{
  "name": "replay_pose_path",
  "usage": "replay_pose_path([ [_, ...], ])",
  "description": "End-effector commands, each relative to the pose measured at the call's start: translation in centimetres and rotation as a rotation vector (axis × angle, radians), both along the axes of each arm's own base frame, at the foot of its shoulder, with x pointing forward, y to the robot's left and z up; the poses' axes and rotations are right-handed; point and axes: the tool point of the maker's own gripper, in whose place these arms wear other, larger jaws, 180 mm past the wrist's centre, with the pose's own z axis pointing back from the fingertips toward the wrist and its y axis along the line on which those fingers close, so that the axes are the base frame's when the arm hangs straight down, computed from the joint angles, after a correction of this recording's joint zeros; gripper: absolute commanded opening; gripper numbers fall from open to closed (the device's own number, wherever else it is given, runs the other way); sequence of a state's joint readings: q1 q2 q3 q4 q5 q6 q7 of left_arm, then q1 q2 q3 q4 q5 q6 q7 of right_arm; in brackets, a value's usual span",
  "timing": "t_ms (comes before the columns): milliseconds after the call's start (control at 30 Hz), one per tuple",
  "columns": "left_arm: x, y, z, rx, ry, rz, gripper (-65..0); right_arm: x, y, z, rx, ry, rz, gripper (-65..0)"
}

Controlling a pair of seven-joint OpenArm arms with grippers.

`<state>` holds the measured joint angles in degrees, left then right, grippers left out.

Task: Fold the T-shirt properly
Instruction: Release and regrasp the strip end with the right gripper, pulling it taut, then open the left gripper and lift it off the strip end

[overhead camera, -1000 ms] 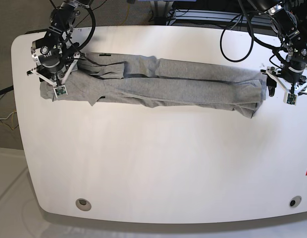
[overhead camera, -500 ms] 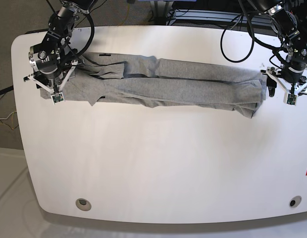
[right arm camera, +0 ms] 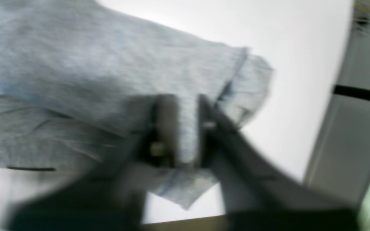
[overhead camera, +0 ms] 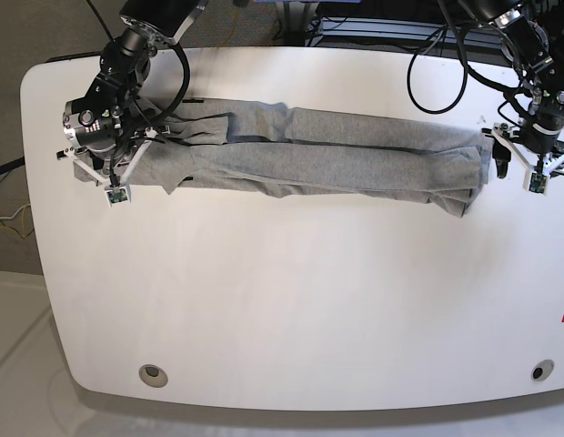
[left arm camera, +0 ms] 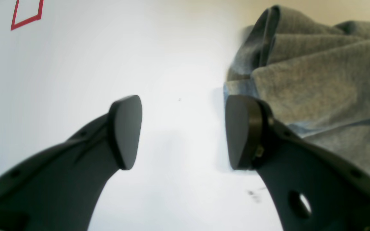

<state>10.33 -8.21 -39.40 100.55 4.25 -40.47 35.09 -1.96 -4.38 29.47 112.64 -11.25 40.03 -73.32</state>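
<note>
A grey T-shirt (overhead camera: pixel 300 155), already folded into a long narrow band, lies across the upper part of a white table (overhead camera: pixel 291 300), from upper left to upper right of the base view. At its left end the right gripper (right arm camera: pixel 185 128) is closing its fingers in the air above the cloth, though that close view is blurred; at the right end the left gripper (left arm camera: pixel 181 134) stands wide apart and empty, one finger just beside the shirt's edge. The crosswise fold seems to be starting, so next the left gripper likely needs to close on its end.

right gripper (right arm camera: pixel 182 128): is closing in the air above the end of the T-shirt (overhead camera: pixel 300 150); earlier open above it
</note>
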Motion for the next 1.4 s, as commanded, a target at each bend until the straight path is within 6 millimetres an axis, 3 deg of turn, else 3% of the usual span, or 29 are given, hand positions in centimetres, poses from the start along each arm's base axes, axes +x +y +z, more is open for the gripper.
replay_pose_path([
  [0,0.7,1.3,2.0,0.037,-0.053,0.005,-25.9,0.8,0.9,-0.2,0.006,-0.007,0.043,-65.0],
  [267,0.2,2.6,2.6,0.046,-0.067,0.043,-25.9,0.3,4.3,-3.1,0.065,0.012,0.153,-65.0],
  [733,1.6,1.9,1.4,-0.035,-0.083,0.073,-25.9,-1.2,5.9,-7.3,0.149,0.092,0.176,-65.0],
  [1067,1.4,0.7,-0.3,-0.094,-0.064,0.086,-25.9,-1.4,5.9,-7.7,0.156,0.103,0.177,-65.0],
  [1367,1.2,2.9,0.0,-0.097,-0.004,0.188,-25.9,-1.4,6.0,-7.8,0.158,0.101,0.178,-65.0],
])
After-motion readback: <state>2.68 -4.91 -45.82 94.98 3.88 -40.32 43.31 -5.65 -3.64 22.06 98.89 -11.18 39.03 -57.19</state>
